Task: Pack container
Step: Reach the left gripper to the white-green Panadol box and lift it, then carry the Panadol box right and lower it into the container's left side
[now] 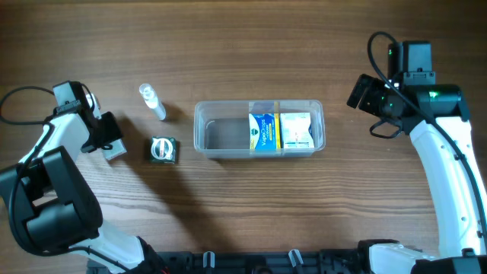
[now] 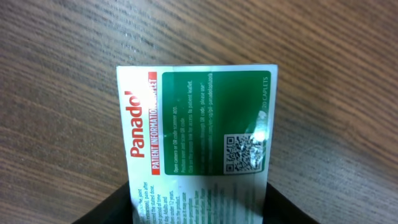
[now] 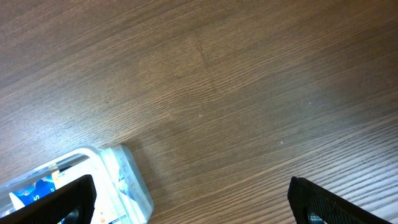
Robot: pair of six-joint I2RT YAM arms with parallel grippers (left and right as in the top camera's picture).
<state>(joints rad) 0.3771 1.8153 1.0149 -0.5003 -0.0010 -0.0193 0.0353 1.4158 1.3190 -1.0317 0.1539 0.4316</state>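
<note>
Left jaws gripping glossy Panadol carton (image 2: 198, 130), clear round-cornered plastic container (image 1: 221, 135)

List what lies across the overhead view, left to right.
Left claw gripping the Panadol box → small dark box → container, left end bare → blue box inside it → white box inside it → right claw.

The overhead camera looks straight down from afar with the container (image 1: 221, 137) centred, the right wrist camera, off the container's right end, shares its corner (image 3: 124, 180), and the left wrist camera, well left of it, closely faces a Panadol box (image 2: 199, 137).
</note>
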